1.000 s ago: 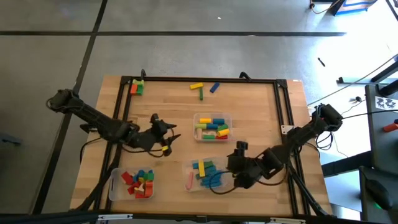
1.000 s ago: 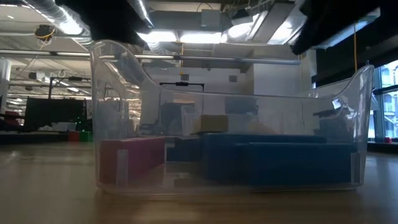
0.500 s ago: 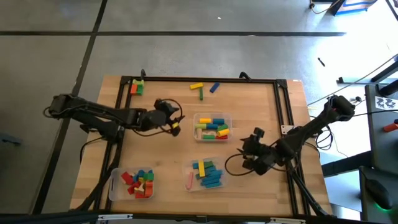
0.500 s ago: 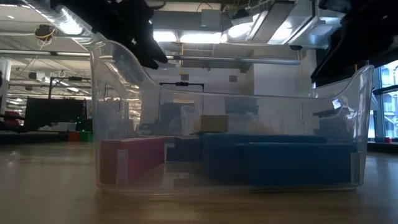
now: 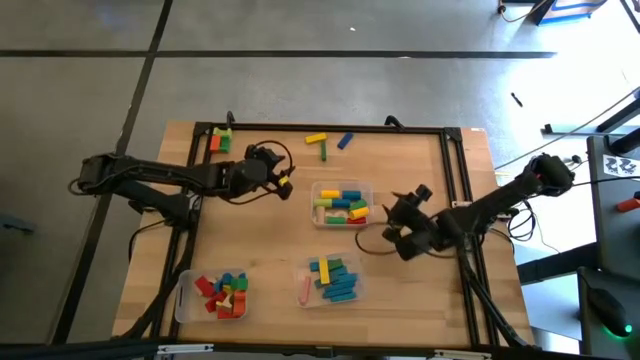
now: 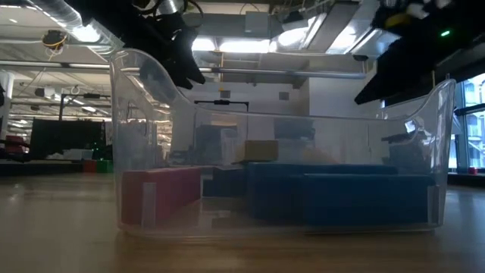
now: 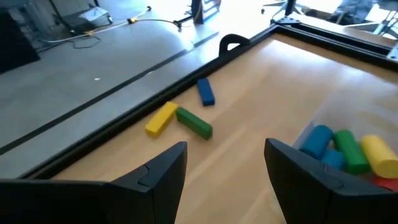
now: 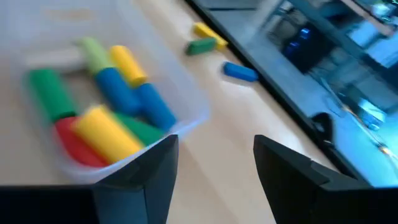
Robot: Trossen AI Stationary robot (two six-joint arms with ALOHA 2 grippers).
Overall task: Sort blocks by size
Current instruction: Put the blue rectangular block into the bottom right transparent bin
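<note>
Painted wooden blocks (image 5: 340, 205) fill clear plastic trays (image 5: 366, 190) on pale wood.

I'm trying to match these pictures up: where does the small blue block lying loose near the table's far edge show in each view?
High view: the blue block lies near the far edge, right of the yellow block.
Low view: not in it.
Left wrist view: upper middle, beside the yellow block.
Right wrist view: upper middle.
Shared landmark: the green block touching the yellow one.
</note>
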